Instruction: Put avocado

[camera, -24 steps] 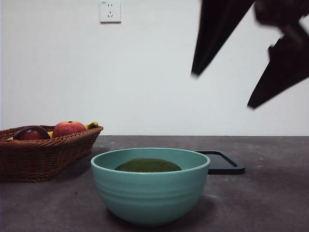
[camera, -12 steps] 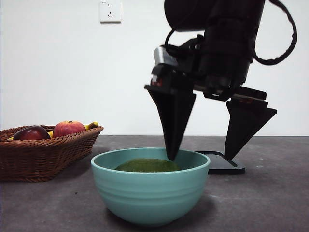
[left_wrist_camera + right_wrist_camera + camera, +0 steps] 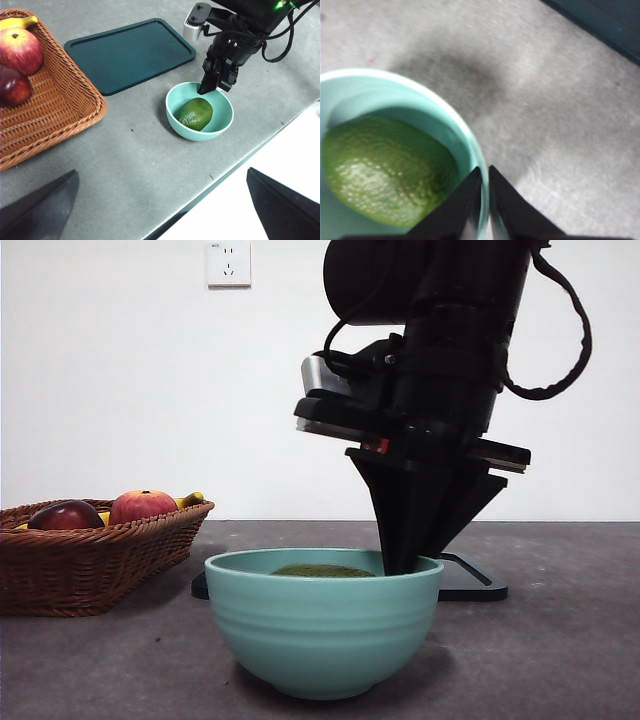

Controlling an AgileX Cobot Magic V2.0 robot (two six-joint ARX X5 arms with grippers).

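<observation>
My right gripper (image 3: 405, 565): jaws pinched together on the bowl (image 3: 322, 625) rim at the bowl's right side in the front view, one tip inside, one outside; in the right wrist view the wall passes between the tips, and it reads as clenched on the rim rather than on the fruit. Avocado (image 3: 195, 113): lying on its side inside the bowl, centre-right of the left wrist frame; only its dull green top shows above the rim in the front view; not touched by either jaw. Bowl: teal, standing on the grey table (image 3: 560, 660), lower centre of the front frame. Tray (image 3: 129, 52): dark, flat, bare, upper centre of the left wrist frame, just beyond the bowl. Basket (image 3: 95, 555): wicker, left edge of the front frame, holding a red apple (image 3: 142, 506), a dark red-purple fruit (image 3: 66, 515) and a yellow banana tip (image 3: 17, 22). My left gripper (image 3: 160, 210): well apart from everything, jaws spread wide, holding nothing. Step in hand, by my judgement: the avocado sits in the bowl, so either placing is done or the bowl is being shifted by its rim. Next move calls for keeping the bowl level so the fruit does not roll, or letting go and lifting straight up. Writing: none readable; a white wall socket (image 3: 228, 263) at upper left carries no legible mark.
</observation>
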